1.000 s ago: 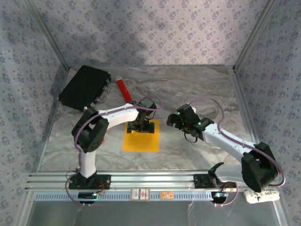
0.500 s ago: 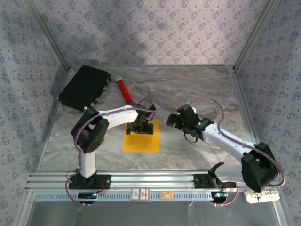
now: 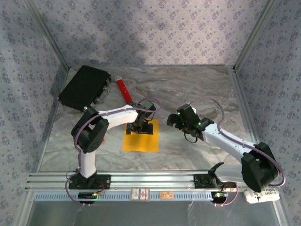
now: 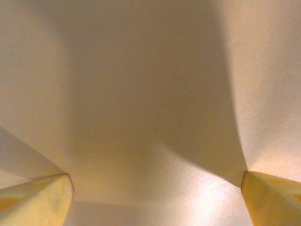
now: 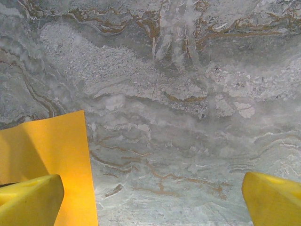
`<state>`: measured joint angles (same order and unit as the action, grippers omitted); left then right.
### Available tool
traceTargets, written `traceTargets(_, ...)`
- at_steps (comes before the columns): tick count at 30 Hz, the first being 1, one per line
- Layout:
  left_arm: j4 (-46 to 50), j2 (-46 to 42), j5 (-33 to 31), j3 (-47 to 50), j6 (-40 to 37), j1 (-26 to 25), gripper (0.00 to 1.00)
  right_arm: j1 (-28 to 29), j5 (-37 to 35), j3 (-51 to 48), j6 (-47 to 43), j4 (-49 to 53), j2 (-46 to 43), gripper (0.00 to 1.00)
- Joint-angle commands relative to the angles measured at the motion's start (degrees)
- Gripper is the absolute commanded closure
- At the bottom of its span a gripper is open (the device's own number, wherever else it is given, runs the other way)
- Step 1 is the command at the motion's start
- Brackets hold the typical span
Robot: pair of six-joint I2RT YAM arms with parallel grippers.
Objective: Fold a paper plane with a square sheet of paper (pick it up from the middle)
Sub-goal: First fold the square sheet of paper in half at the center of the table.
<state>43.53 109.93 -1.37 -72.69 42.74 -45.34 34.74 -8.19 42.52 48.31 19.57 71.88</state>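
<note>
Square sheet of paper [image 3: 141,141] — orange-yellow, unfolded. Lay flat on the marble table [image 3: 197,89], near the front middle.
Left gripper [image 3: 141,127] — stood over the sheet's far half, fingers spread wide, nothing held (tips close against the paper in the wrist view).
Right gripper [image 3: 171,121]: hovered over bare marble just right of the sheet, likewise spread wide, empty.
Black case [image 3: 84,87], red cylinder [image 3: 123,89]: lay well apart from the sheet, far left.
</note>
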Motion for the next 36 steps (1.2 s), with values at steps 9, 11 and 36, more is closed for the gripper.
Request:
traceTargets(9,-1.34,3.69,2.21,2.11,0.21,-0.67,0.11,-0.29,-1.83,-0.42,1.38,2.05,-1.39,0.01)
traceTargets(11,-1.51,3.45,2.32,2.17,0.07,-0.67,0.13,-0.29,-1.84,-0.47,1.48,2.12,-1.39,0.01)
traceTargets(36,-14.35,-6.47,8.19,6.82,-3.24,-0.49,0.53,-0.24,-3.23,-0.64,2.33,2.39,-2.43,0.01)
